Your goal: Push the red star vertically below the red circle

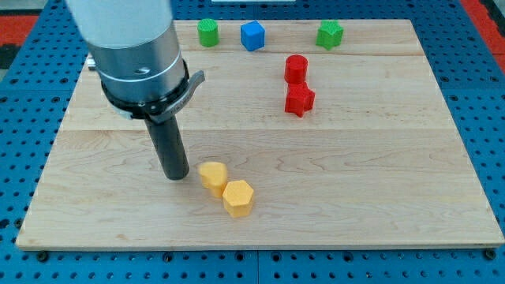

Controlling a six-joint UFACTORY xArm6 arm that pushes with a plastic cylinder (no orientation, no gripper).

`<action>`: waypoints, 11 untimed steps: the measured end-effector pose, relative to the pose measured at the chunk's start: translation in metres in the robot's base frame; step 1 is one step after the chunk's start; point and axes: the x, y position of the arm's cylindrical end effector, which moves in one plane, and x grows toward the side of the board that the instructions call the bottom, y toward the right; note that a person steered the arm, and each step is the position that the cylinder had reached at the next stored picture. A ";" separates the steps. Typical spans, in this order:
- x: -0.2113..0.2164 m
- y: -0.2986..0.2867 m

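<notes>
we carry no gripper here, only a rod, so there is nothing to open or close; our tip [176, 176] rests on the board [379, 189] toward its left edge, a little below mid-height, just left of the two yellow blocks [214, 177] [238, 197] and touching neither.

the red star [299, 100] sits in the upper middle of the board, right of centre, and the red circle [296, 69] is directly above it, the two touching or nearly so. the star lies up and to the right of our tip, well apart. it already looks to be straight below the circle, perhaps a hair to the right, so we judge any coming move to be only a slight leftward nudge from the star's right side.
</notes>
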 end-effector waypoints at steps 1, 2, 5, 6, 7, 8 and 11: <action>-0.016 0.010; -0.003 0.073; 0.003 0.058; -0.006 0.058; -0.011 0.058; -0.015 0.058; -0.018 0.165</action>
